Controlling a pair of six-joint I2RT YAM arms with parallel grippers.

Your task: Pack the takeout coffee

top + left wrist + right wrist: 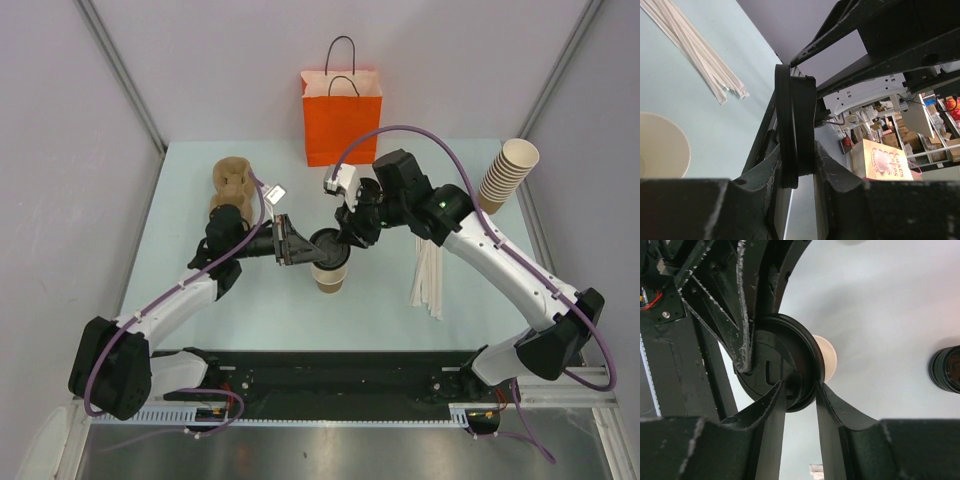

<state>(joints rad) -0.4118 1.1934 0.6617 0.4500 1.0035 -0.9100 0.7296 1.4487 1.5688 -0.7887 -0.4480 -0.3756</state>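
A brown paper cup point(328, 279) stands open and lidless at mid-table; its cream inside shows in the left wrist view point(660, 150), and part of it shows behind the lid in the right wrist view point(828, 356). A black lid point(328, 243) hangs well above the cup, nearly flat, and both grippers hold it. My left gripper point(308, 247) is shut on the lid's rim point(795, 125) from the left. My right gripper point(345, 240) is shut on the lid point(785, 365) from the right. In the left wrist view the rim looks double, as if two lids were nested. The orange bag point(340, 115) stands upright at the back.
A tall stack of tan cups point(507, 172) leans at the right. White straws point(428, 275) lie right of the cup and show in the left wrist view point(695, 45). A brown pulp carrier point(231, 186) sits at the back left. A stack of black lids point(946, 369) stands nearby.
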